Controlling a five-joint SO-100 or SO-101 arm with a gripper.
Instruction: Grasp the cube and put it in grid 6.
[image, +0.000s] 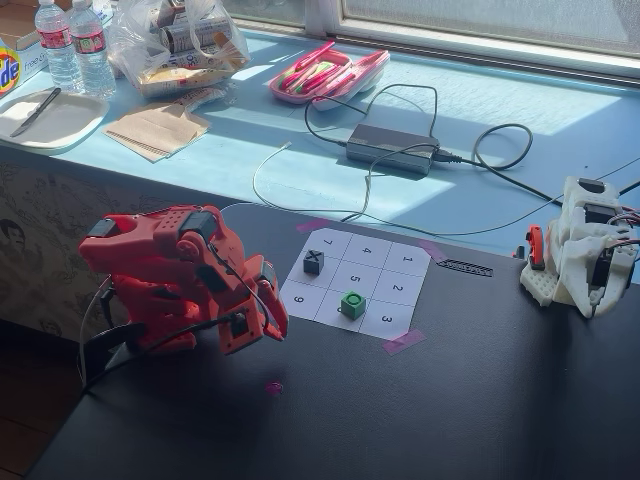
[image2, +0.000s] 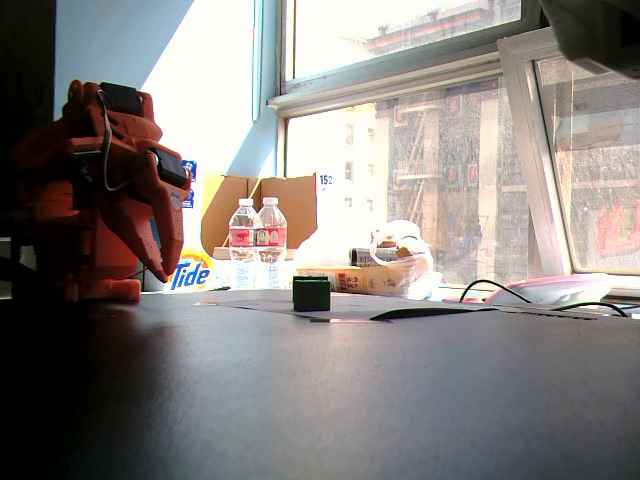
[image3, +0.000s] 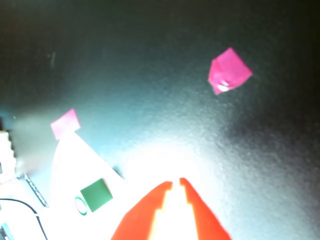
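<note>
Well apart, green cube (image: 352, 304) on the paper grid (image: 395, 289), right of the empty, nearly closed gripper (image: 268, 330)

Sunlit pale blue windowsill (image: 300, 150), large window (image2: 420, 130) facing city buildings, black table (image: 450, 400), hard daylight glare

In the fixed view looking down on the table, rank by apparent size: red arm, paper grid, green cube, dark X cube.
Largest to smallest:
1. red arm, though nearest the camera
2. paper grid
3. green cube and dark X cube: look alike, unranked
</note>
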